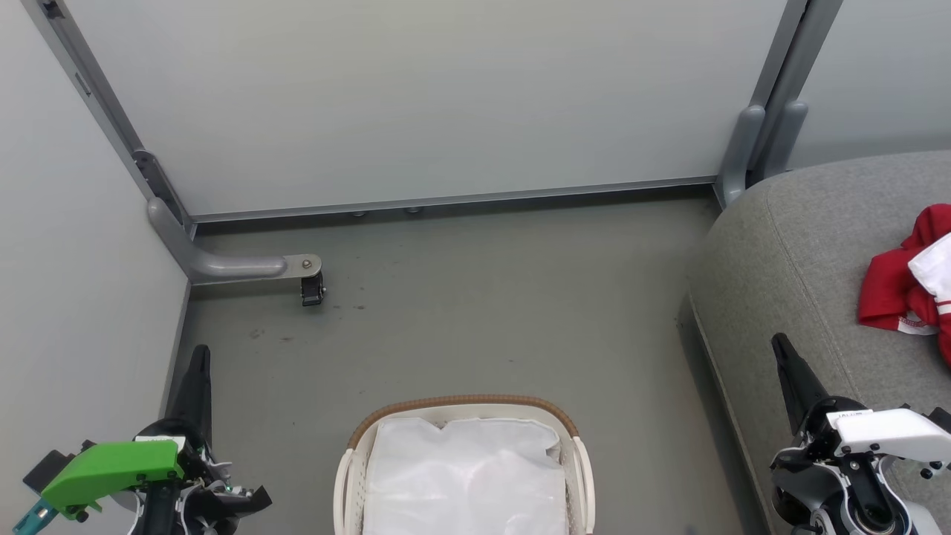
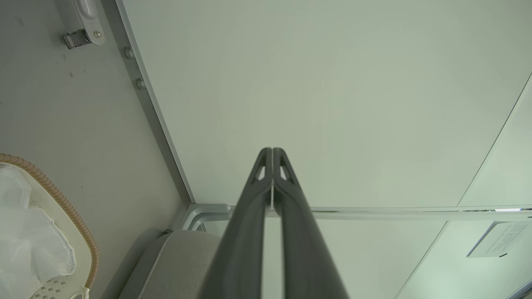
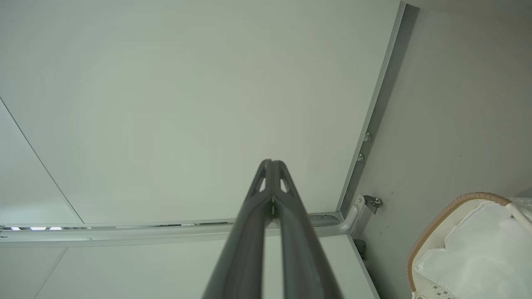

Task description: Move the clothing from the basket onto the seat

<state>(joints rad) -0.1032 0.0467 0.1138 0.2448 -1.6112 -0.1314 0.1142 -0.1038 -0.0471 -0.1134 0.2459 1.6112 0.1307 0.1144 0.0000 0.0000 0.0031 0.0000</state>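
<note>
Both claws are pinched together on nothing: left gripper (image 2: 272, 150) hangs off to the left of the laundry basket (image 1: 464, 402), right gripper (image 3: 272, 162) by the grey sofa seat (image 1: 787, 245). Red-and-white clothing (image 1: 910, 279) lies bunched on the seat (a white liner (image 1: 468, 475) sits in the basket).

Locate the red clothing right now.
Head view, far right: the clothing lies bunched on the seat, beyond the right gripper and apart from the basket.
</note>
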